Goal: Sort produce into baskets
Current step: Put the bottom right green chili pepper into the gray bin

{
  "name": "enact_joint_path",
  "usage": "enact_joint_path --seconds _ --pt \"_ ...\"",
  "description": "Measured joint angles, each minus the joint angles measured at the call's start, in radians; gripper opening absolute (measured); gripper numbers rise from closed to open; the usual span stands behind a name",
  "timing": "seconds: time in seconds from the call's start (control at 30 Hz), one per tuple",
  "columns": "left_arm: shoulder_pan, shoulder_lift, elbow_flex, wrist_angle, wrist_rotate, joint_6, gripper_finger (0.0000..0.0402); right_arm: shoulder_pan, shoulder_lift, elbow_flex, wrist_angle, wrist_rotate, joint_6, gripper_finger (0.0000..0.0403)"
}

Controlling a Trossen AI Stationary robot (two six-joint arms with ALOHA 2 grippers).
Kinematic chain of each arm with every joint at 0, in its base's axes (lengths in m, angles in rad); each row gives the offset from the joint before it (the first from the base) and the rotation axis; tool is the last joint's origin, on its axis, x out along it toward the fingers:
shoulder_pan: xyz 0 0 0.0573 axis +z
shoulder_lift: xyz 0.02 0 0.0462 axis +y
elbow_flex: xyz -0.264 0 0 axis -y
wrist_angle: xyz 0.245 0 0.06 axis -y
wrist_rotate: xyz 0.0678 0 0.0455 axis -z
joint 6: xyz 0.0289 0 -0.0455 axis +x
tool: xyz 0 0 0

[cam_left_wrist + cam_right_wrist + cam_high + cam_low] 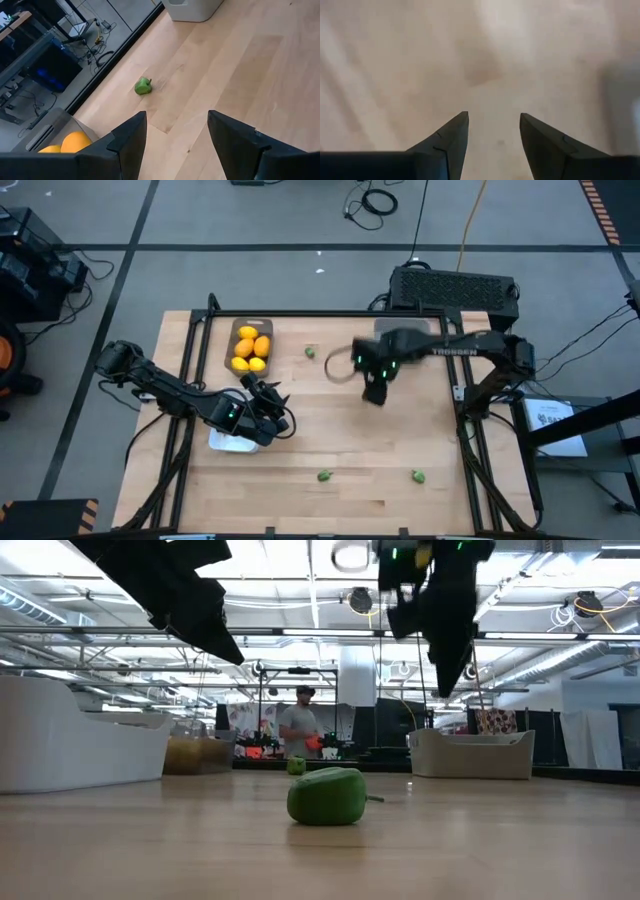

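- My left pincer (175, 145) hangs over the wooden table (330, 470), near its left side. The two fingers stand apart, about half open, and between them I see only bare wood. I hold nothing.
- Just under this arm, in the high view, lies a white tray (232, 442), partly covered by my wrist.
- Ahead of the left fingers, a small green piece (143, 86) lies alone on the wood, well apart from them.
- Beside it, toward the table edge, is the grey-brown tray (236, 332) with yellow-orange fruits (251, 348) inside. I count about five of them, but they lie close together, so I am not sure.
- My right pincer (492, 137) is raised over the middle of the table, a little toward the right side. Its fingers are also apart and empty. Below them the wood looks blurred, and I cannot tell any object there.
- At the front of the table two more green pieces rest on the wood: one near the centre (324, 475), one further right (418, 475). In the low view one green piece (326, 796) is very near the camera.
- A pale grey bin (472, 755) stands at the far right part of the table.
- Behind the table is a black box (455, 290), and far in the room a person (299, 725) stands.
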Motion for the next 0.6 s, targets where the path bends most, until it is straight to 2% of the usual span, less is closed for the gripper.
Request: enact_joint_path --seconds 0.17,0.4,0.6 --pt "0.0 0.0 0.0 0.001 0.0 0.0 0.0219 0.214 0.0 0.0 -0.026 0.0 0.097 0.0169" --pt "0.0 0.0 0.0 0.002 0.0 0.0 0.0219 0.488 0.0 0.0 -0.12 0.008 0.498 0.0169" --pt "0.0 0.0 0.0 0.038 -0.001 0.01 0.0219 0.696 0.0 0.0 -0.166 0.134 0.794 0.0171"
